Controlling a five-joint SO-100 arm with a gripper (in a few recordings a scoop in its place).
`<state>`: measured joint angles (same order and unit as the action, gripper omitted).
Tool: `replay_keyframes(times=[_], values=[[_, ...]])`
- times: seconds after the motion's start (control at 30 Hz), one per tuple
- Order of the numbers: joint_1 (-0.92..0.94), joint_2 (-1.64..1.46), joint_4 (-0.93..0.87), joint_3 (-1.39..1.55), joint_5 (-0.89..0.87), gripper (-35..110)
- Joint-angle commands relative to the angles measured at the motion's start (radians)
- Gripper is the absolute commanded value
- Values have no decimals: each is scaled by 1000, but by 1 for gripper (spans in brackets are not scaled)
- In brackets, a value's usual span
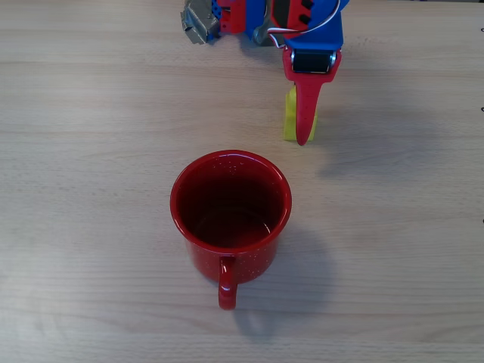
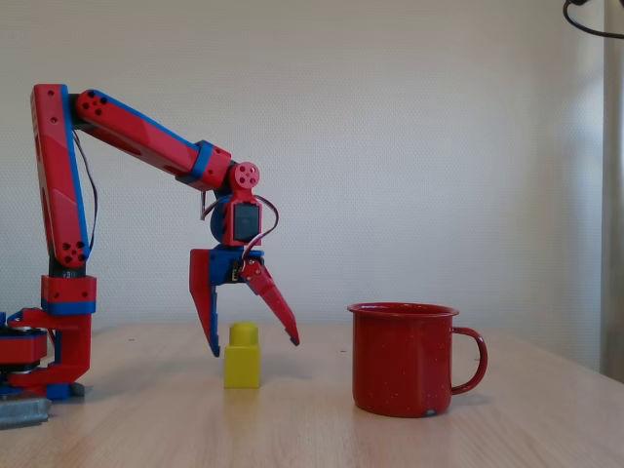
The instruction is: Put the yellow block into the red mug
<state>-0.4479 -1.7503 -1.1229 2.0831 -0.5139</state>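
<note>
The yellow block stands upright on the wooden table, stud on top, to the left of the red mug in the fixed view. My gripper hangs open over the block, one finger down on each side of its upper part, apart from it. In the overhead view the block lies above and right of the mug. The red moving finger of the gripper covers part of the block. The mug is upright with nothing inside, its handle toward the picture's bottom edge.
The arm's base stands at the left of the table in the fixed view. Bare wood surrounds the mug on all sides. A plain wall is behind.
</note>
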Motion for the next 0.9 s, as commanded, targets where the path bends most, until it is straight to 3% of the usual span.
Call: replay_keyframes(times=[0.0, 0.5, 0.87], values=[[11, -18, 8, -11, -6, 40], [26, 32, 60, -9, 6, 32], [38, 54, 84, -14, 37, 2]])
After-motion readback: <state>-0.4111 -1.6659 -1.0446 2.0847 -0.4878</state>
